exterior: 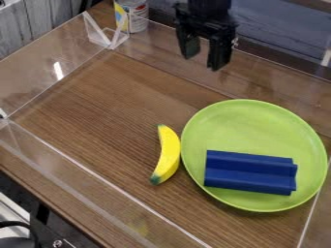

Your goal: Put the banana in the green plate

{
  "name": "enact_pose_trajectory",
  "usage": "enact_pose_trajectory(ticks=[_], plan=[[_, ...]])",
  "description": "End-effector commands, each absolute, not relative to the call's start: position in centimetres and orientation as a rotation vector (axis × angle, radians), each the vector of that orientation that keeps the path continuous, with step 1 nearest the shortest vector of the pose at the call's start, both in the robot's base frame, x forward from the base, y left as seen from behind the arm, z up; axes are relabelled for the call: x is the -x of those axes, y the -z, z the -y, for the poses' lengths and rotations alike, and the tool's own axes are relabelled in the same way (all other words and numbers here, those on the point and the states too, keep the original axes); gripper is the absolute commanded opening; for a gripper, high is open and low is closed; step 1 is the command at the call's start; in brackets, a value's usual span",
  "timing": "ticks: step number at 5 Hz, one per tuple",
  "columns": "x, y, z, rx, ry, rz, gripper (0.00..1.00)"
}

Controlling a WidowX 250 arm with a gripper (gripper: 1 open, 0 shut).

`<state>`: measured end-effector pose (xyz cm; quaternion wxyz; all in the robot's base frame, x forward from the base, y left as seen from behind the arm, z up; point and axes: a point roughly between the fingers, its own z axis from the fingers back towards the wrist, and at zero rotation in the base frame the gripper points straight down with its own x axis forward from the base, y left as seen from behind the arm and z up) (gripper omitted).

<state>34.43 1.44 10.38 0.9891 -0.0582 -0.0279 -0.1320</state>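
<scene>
A black claw [204, 53] hangs above the far part of a brown wooden tabletop [110, 107], on the far side of a large green plate and well apart from it. The claw is spread wide, its two dark fingers apart and pointing down, with nothing held between them; the arm above it runs out of the top of the view

The plate [249, 127] is round and lime green with a shallow rim, and it lies flat toward the right of the view. On the plate, in its near half, rests a dark blue rectangular block [251, 172], lying lengthwise from left to right

Just beside the plate, to its left, the banana [168, 155] lies on the bare wood. It is small, yellow and gently curved, with a greenish tip at the end closest to the viewer, and it is shorter than the plate is wide

Far beyond the plate, at the upper left, a can [132, 15] with a printed label stands upright near the far edge, close to a clear plastic piece [106, 31]. At the lower left, well apart from the plate, part of a black cable [18, 226] curves into view
</scene>
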Motion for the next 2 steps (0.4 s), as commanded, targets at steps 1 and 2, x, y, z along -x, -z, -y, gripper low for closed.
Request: enact_pose_trajectory(ticks=[1,2], plan=[[-33.68,-13.06,-2.23,0.099,0.254,0.100,1.00],[-34.38,-13.07,-2.79,0.092,0.248,0.113,1.00]])
